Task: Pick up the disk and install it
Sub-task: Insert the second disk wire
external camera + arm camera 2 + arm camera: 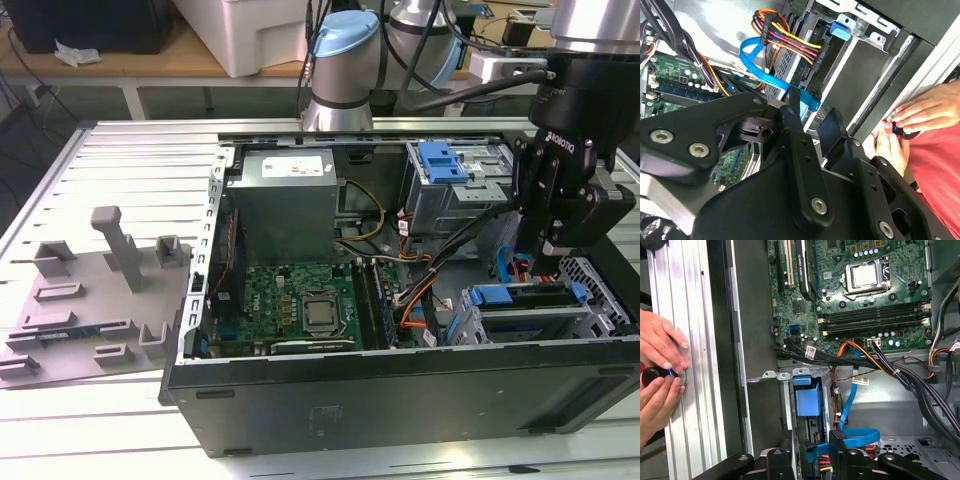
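Exterior view: hand (548,262) above case rim (400,357).

Legible text: "ROBOTIQ" on the gripper.

Table: we see a slatted aluminium table (130,160) with long grooves; in the first wrist view its ribbed surface (685,340) runs beside the case wall.
Computer case: we find an open black computer case (400,400) lying on its side on the table, toward the exterior view's right.
Grey fixture: we note a grey fixture plate (90,300) with upright posts and slots lying flat on the table, at the exterior view's left, touching the case's edge.
Hands: we see a person's hands (660,370) resting on the table beside the case, fingers around a small dark knob (650,376).
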